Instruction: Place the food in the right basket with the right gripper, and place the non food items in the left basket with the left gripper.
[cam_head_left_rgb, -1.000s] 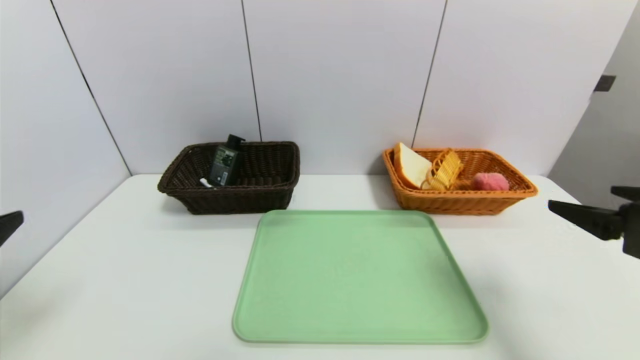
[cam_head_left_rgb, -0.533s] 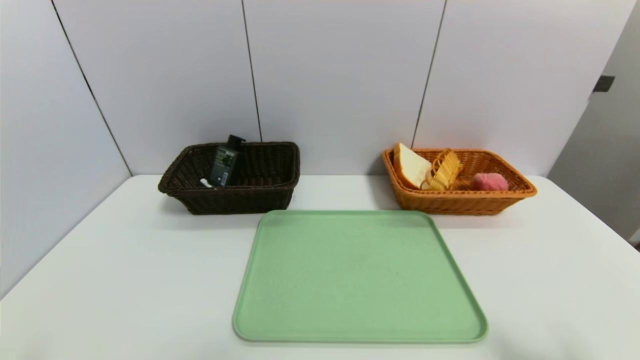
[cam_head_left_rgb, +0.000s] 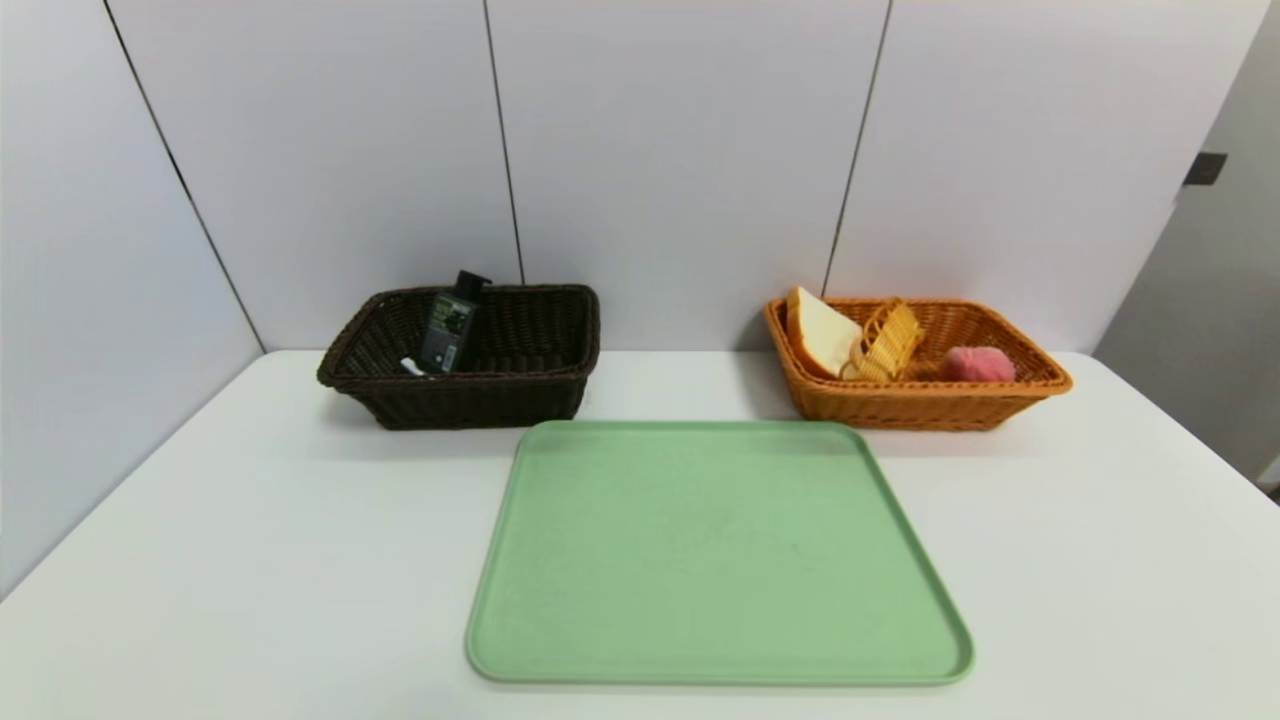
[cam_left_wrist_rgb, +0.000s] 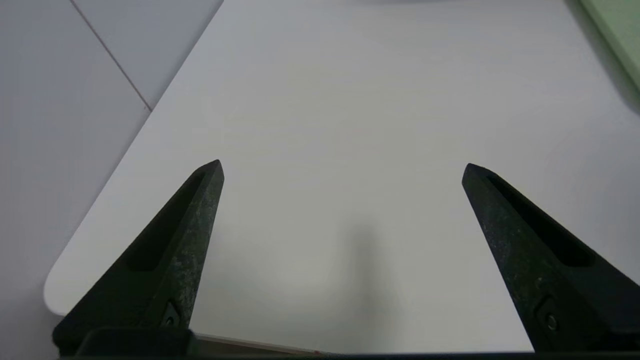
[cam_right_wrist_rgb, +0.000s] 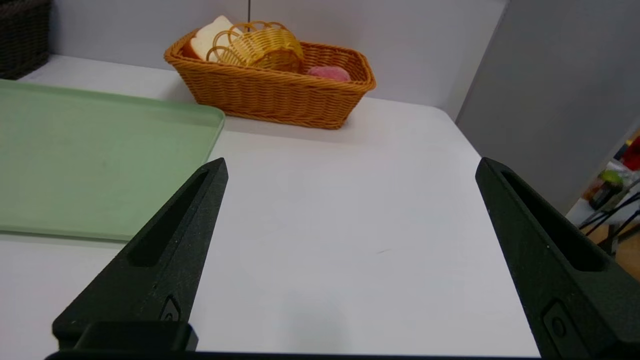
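Both grippers waiting wide apart, goods sitting in the baskets

The left gripper (cam_left_wrist_rgb: 343, 162) is hanging over the white table (cam_head_left_rgb: 250, 560), spreading its fingers and gripping nothing. The right gripper (cam_right_wrist_rgb: 353, 159) is standing released too, holding only air near the green tray (cam_head_left_rgb: 720, 550). Beyond the tray, the dark basket (cam_head_left_rgb: 480, 405) is holding the pump bottle (cam_head_left_rgb: 448, 325), which is leaning with its top poking above the rim, and a small white thing (cam_head_left_rgb: 411, 366) is lying beside it. The orange basket (cam_head_left_rgb: 920, 408) is holding the bread (cam_head_left_rgb: 825, 335), a little yellow basket (cam_head_left_rgb: 890, 345) and a pink fuzzy piece (cam_head_left_rgb: 978, 365). The sorting is looking finished.

The likeliest trouble is coming from a needless return: an arm brushing the bottle's raised top could be tipping it over, or a finger catching the yellow basket's loops could be dragging it and the bread out. If the yellow basket is counting as non-food, it is sitting on the wrong side.

Compared with the earliest head view, where both grippers are showing at the edges, neither is appearing there now; baskets and contents are keeping their places.
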